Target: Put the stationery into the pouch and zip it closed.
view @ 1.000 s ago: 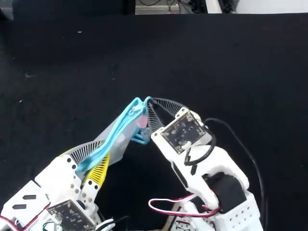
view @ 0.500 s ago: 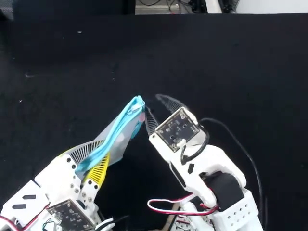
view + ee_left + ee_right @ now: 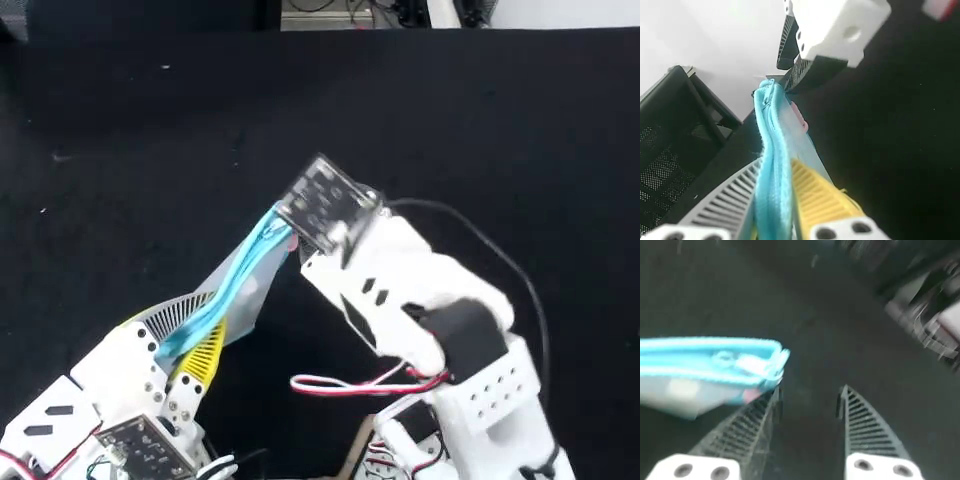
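Observation:
A light-blue zip pouch (image 3: pixel 240 280) with translucent sides hangs above the black table, held at its lower end by my left gripper (image 3: pixel 195 332), whose grey and yellow fingers are shut on it. In the left wrist view the pouch (image 3: pixel 774 150) runs away from my left gripper (image 3: pixel 775 167), and a pink item (image 3: pixel 799 117) shows through its side. My right gripper (image 3: pixel 810 390) is open, with one finger beside the pouch's free end (image 3: pixel 705 365) and nothing between the fingers. In the high view the right wrist board (image 3: pixel 325 205) hides that gripper and the pouch's tip.
The black table (image 3: pixel 480 120) spreads wide on all sides, its back edge (image 3: pixel 330 29) at the far side. Red and white cables (image 3: pixel 340 385) loop at the right arm's base. A black mesh crate (image 3: pixel 670 145) stands off the table.
The right gripper drew back from the pouch's tip, then its wrist swung up and forward over that tip. The pouch's free end sank a little. The left arm kept still.

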### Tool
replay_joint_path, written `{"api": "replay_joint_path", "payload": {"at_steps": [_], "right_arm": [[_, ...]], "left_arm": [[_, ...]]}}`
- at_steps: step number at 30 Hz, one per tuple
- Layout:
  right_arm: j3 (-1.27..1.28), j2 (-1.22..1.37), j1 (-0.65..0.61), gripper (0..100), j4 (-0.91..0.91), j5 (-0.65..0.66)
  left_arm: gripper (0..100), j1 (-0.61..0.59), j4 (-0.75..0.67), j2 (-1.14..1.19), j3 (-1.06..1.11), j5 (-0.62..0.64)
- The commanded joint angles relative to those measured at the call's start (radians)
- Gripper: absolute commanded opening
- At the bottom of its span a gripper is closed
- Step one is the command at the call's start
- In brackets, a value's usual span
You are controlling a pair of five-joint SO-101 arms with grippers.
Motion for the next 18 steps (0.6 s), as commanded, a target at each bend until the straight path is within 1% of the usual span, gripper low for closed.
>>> {"api": "replay_joint_path", "payload": {"at_steps": [1,3,4,9,11,13,16,18], "right_arm": [[-0.205,0.074,-0.017,18.8,0.172,0.207],[-0.252,0.097,-0.015,18.8,0.23,0.336],[-0.268,0.105,-0.014,18.8,0.238,0.376],[-0.32,0.16,0.014,19.5,0.244,0.4],[-0.325,0.189,0.014,23.2,0.281,0.44],[-0.326,0.211,0.012,25.4,0.331,0.511],[-0.328,0.217,0.014,25.4,0.368,0.64],[-0.329,0.217,0.034,25.4,0.37,0.703]], "left_arm": [[3,0.01,0.043,0.015,0.018,-0.006],[3,0.01,0.043,0.017,0.018,-0.006],[3,0.01,0.043,0.017,0.018,-0.006],[3,0.021,0.043,0.018,0.018,-0.006],[3,0.068,0.043,0.018,0.018,-0.006],[3,0.134,0.043,0.018,0.036,-0.006],[3,0.191,0.043,0.018,0.094,-0.006],[3,0.202,0.041,0.018,0.111,-0.006]]}}
